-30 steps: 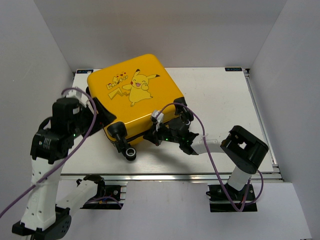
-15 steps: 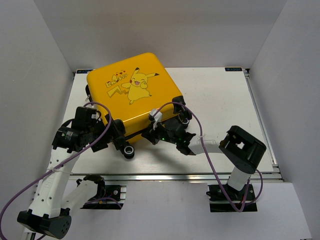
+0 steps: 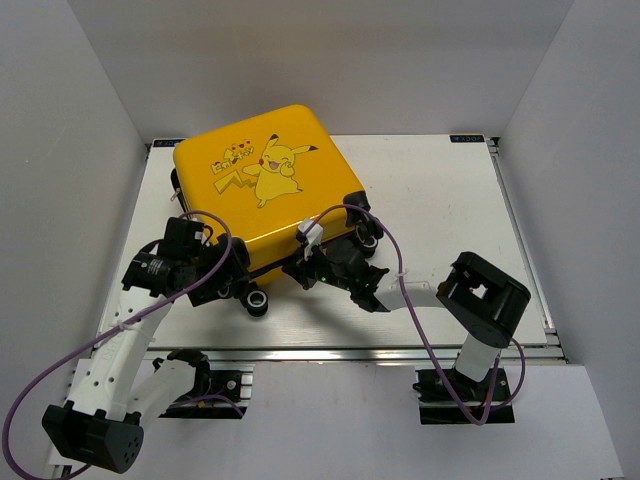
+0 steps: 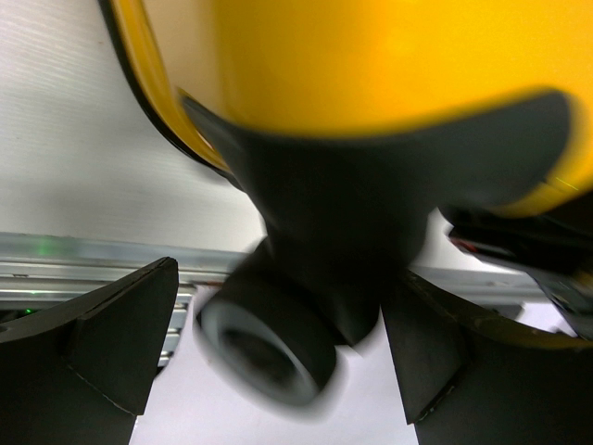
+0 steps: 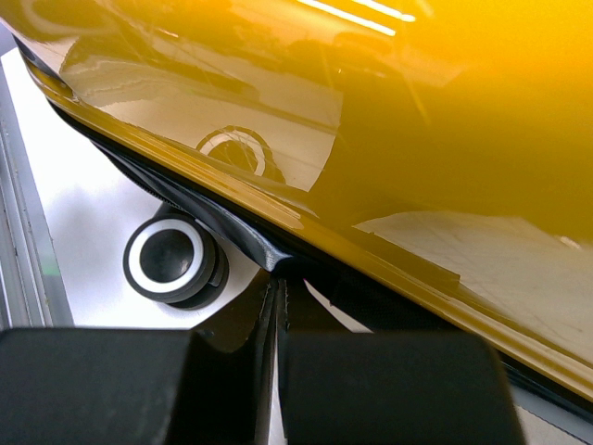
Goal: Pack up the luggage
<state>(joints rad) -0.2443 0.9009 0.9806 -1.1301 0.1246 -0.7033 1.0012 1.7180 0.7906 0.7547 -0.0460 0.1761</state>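
Observation:
The luggage [image 3: 265,190], a yellow hard-shell suitcase with a Pikachu print, lies closed on the white table [image 3: 440,200]. My left gripper [image 3: 232,280] is low at its near-left corner and open. In the left wrist view its fingers [image 4: 111,343] straddle a black caster wheel [image 4: 269,343] and its bracket under the yellow shell [image 4: 371,65], without touching. My right gripper [image 3: 305,270] is shut at the near edge. In the right wrist view its closed tips [image 5: 278,283] touch the black zipper trim [image 5: 232,232], with nothing visible between them. A white-ringed wheel [image 5: 171,260] sits just to their left.
The aluminium rail [image 3: 350,352] runs along the table's front edge, on the near side of both grippers. Another suitcase wheel [image 3: 370,232] sticks out near the right arm. Purple cables [image 3: 420,320] loop off both arms. White walls enclose the table on three sides.
My left arm has swung down and in, bringing its open gripper around the near-left corner wheel. The right gripper has stayed shut at the near edge, and the suitcase shifted slightly.

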